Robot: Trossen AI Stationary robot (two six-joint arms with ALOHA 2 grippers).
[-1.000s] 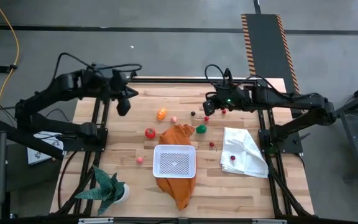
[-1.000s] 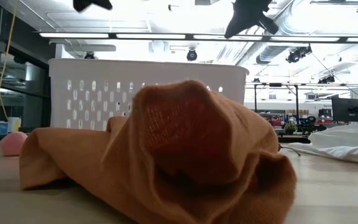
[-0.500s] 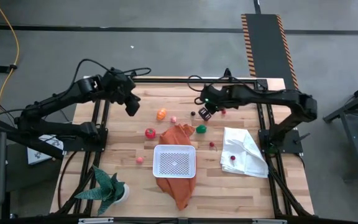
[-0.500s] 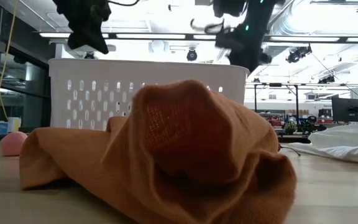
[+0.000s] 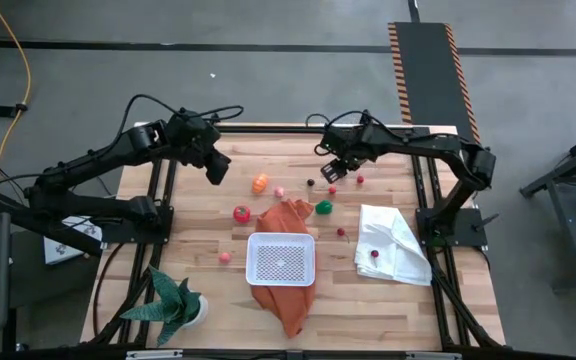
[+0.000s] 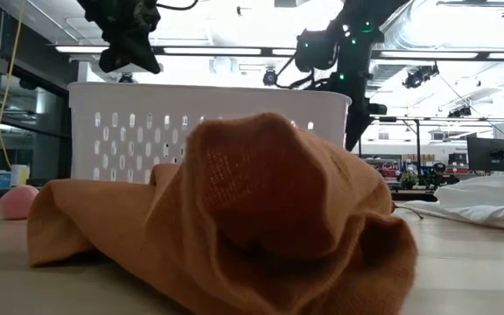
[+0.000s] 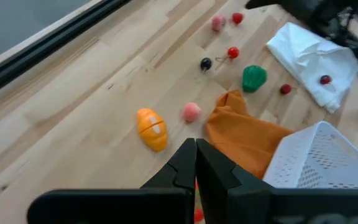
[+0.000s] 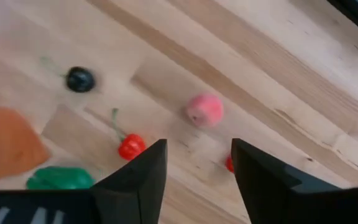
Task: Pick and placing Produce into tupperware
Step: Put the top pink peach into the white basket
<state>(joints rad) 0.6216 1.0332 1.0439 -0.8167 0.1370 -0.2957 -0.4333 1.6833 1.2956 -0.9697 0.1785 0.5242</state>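
Since a second ago both arms are coming down: your left gripper [image 5: 215, 170], clenched on nothing, is hanging over the table's far left, while your right gripper [image 8: 194, 165] is spreading above the pink produce [image 8: 204, 109] — you're lining up a first pick, and the tupperware [image 5: 281, 259] is sitting empty near the front.

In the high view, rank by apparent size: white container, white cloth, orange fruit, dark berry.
1. white cloth and white container: look about alike, no ranking.
2. orange fruit.
3. dark berry, the smallest.
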